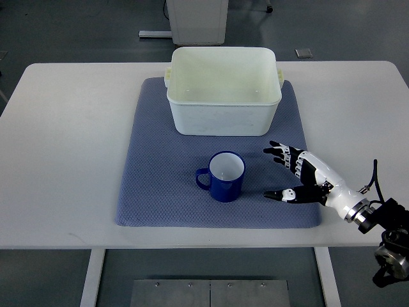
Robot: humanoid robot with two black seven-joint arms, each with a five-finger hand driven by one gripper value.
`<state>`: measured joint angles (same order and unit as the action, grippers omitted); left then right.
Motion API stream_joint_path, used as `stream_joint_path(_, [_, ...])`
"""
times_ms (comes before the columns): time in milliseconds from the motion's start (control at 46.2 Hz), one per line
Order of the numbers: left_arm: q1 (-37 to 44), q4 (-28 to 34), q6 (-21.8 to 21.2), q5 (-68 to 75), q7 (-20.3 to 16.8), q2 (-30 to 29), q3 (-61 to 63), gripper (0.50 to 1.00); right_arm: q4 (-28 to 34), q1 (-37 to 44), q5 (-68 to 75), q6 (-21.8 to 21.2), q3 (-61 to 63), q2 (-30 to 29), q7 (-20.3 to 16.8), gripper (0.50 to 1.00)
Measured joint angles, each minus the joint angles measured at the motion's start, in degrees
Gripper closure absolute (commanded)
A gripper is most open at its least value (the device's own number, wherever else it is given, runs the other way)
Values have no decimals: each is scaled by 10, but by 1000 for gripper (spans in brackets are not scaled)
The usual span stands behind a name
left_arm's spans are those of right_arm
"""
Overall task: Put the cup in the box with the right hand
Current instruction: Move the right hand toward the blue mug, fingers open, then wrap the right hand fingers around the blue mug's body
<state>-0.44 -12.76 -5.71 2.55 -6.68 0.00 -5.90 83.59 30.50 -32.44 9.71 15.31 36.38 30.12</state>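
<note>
Right robot hand (pixel 300 174) low over mat (pixel 153 192), fingers spread (holding nothing), just beside blue cup (pixel 223 176), box (pixel 223 89) beyond

White tabletop (pixel 70 147) fills most of frame, rounded corners, on white legs (pixel 96 276). Dark grey floor (pixel 77 29) visible above and below it. White cabinet base (pixel 198 19) at top centre. Small grey floor plate (pixel 303 52) upper right. Metal plate (pixel 211 293) at bottom centre. Lighting even, diffuse.
</note>
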Motion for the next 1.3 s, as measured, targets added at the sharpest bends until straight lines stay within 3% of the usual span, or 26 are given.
stream_joint_path(477, [0, 0, 0, 0, 0, 0, 0, 500, -2, 49, 4, 52, -60, -41, -9, 500])
stream_joint_path(1300, [0, 0, 0, 0, 0, 0, 0, 500, -11, 67, 5, 62, -61, -83, -39, 500])
